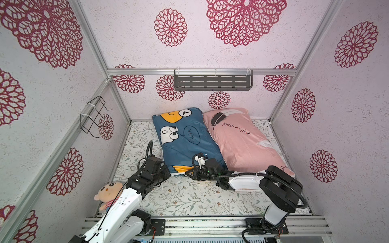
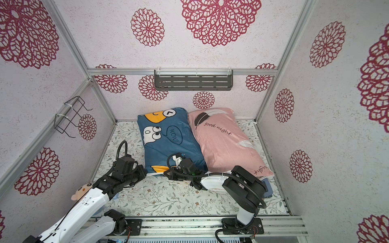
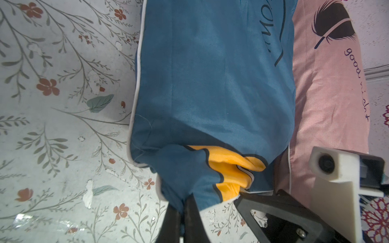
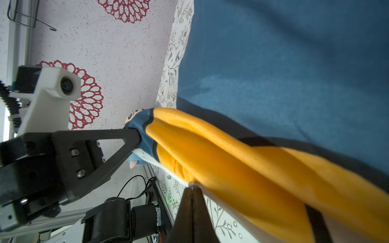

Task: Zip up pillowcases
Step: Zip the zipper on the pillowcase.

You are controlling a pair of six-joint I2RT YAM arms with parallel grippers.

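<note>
On the floral sheet [image 1: 189, 199] the blue pillowcase [image 1: 187, 147] lies lengthwise, touching the pink pillowcase [image 1: 240, 145] on its right. Both run from the back wall toward the arms. The left hand [image 3: 183, 202] is fully closed, pinching the blue case's near-left corner, with fabric bunched between the fingers. The right hand [image 4: 192, 189] is closed too, tips nipping the white-piped near edge by the yellow patch, a little right of the left hand. Can't tell if it has a zipper pull or only cloth. The edge between the two hands is wrinkled and raised. The right forearm sits in front of the pink case's near end. A plush doll [image 1: 109, 190] is at the front-left corner, beside the left arm.
</note>
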